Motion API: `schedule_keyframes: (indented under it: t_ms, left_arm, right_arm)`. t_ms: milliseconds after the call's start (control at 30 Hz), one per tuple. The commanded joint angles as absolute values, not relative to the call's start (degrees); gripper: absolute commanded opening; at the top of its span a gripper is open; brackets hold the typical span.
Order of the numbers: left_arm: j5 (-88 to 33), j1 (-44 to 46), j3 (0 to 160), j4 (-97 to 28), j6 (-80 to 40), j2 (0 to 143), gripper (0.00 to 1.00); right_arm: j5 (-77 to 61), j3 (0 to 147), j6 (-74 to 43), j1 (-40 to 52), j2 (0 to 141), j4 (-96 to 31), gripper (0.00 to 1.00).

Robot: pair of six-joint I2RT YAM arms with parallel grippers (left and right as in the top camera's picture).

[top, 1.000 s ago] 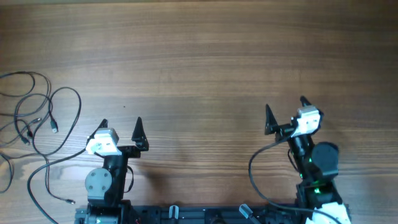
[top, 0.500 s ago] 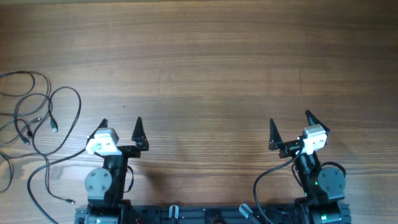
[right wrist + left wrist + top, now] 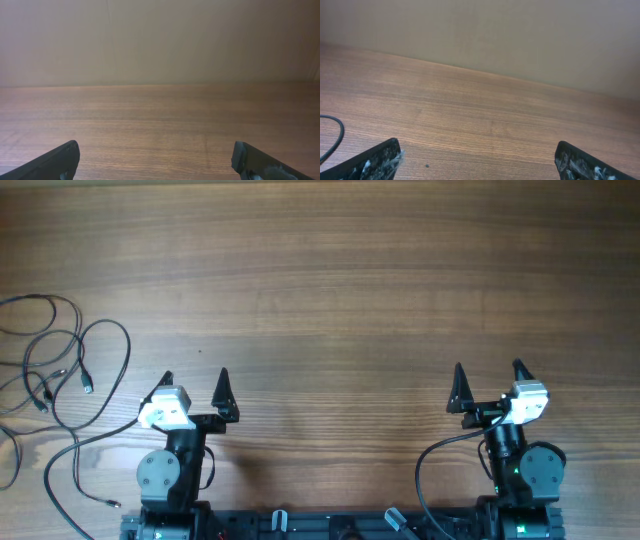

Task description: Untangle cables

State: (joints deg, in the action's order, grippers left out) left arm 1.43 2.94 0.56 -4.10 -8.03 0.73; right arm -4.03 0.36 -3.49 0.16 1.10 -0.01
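Observation:
Thin black cables [image 3: 55,370] lie in tangled loops on the wooden table at the far left of the overhead view. One strand [image 3: 335,140] curves in at the left edge of the left wrist view. My left gripper [image 3: 193,387] is open and empty, right of the cables, near the front edge. My right gripper [image 3: 489,380] is open and empty at the front right, far from the cables. Both wrist views show bare wood between the fingertips of the left gripper [image 3: 480,160] and the right gripper [image 3: 157,160].
A cable end [image 3: 105,502] lies by the left arm's base. The right arm's own black lead [image 3: 430,470] loops beside its base. A plain wall stands beyond the table's far edge [image 3: 160,86].
My right arm has drawn back toward its base and to the right, with the gripper staying open. The left arm and the cables have not moved.

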Motion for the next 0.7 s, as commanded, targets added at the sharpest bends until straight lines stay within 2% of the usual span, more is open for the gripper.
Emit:
schedule_keyframes:
  t_ms: [0, 267, 367, 667]
  left_arm:
    - [1.0, 2.8, 0.4, -4.2, -7.8, 0.3, 1.00]
    - [1.0, 2.8, 0.4, -4.2, -7.8, 0.3, 1.00]
    - [1.0, 2.8, 0.4, -4.2, -7.8, 0.3, 1.00]
    - [1.0, 2.8, 0.4, -4.2, -7.8, 0.3, 1.00]
  right_arm:
    - [-4.3, 0.3, -5.0, -0.1, 0.2, 0.1, 1.00]
    - [-4.7, 0.3, -4.2, -0.1, 0.2, 0.1, 1.00]
    - [-6.0, 0.3, 0.1, -0.1, 0.2, 0.3, 1.00]
    - [-5.7, 0.3, -1.9, -0.1, 0.2, 0.3, 1.00]
